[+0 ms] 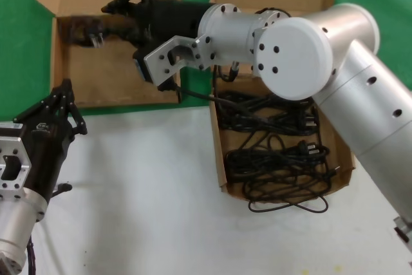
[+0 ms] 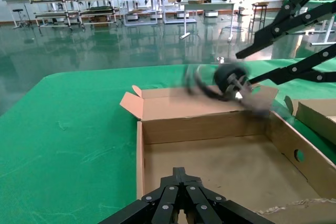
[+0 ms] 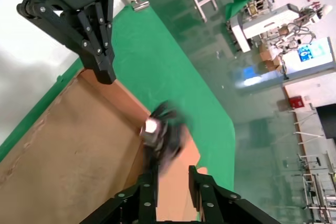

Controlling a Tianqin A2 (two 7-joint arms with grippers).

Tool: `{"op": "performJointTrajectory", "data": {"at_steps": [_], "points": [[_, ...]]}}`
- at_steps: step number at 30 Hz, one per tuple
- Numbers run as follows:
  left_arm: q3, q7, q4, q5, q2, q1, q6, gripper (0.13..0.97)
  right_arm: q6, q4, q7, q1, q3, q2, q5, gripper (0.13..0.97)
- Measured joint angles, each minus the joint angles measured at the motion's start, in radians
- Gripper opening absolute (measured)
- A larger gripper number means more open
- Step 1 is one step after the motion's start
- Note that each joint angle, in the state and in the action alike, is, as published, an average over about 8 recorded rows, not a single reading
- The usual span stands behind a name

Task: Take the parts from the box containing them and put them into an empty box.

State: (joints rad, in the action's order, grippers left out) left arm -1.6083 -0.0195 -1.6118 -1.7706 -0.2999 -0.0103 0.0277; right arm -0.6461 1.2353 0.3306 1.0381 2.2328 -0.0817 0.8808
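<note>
The empty box (image 1: 109, 85) is shown upper left in the head view. The box of cords (image 1: 217, 152), at right, is seen in that view and partly in the left wrist view. In the right wrist view a blurred cord (image 3: 160, 129) is seen beyond the right gripper (image 3: 170, 190), fingers parted. The left gripper (image 1: 64, 88) is parked lower left, fingers together.

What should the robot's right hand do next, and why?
Probably swing back to the full box for another cord. The right gripper is open over the empty box, and the blurred cord beyond its fingertips looks let go. More cords lie waiting. The left gripper sits idle nearby.
</note>
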Motion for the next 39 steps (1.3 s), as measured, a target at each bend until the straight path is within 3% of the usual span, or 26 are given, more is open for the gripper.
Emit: {"op": "performJointTrajectory", "data": {"at_steps": [10, 17, 21, 29, 39], "points": [[0.000, 0.000, 0.000, 0.000, 0.000, 0.000, 0.000, 0.145, 0.013, 0.043, 0.030, -0.025, -0.033, -0.054, 0.086, 0.354], [0.000, 0.000, 0.000, 0.000, 0.000, 0.000, 0.000, 0.145, -0.006, 0.183, 0.004, -0.086, -0.104, -0.177, 0.158, 0.498], [0.000, 0.000, 0.000, 0.000, 0.000, 0.000, 0.000, 0.145, -0.003, 0.256, 0.013, -0.140, -0.146, -0.258, 0.218, 0.498], [0.000, 0.000, 0.000, 0.000, 0.000, 0.000, 0.000, 0.145, 0.039, 0.401, 0.093, -0.300, -0.235, -0.422, 0.376, 0.705], [0.000, 0.000, 0.000, 0.000, 0.000, 0.000, 0.000, 0.145, 0.071, 0.480, 0.165, -0.417, -0.300, -0.504, 0.505, 0.705]]}}
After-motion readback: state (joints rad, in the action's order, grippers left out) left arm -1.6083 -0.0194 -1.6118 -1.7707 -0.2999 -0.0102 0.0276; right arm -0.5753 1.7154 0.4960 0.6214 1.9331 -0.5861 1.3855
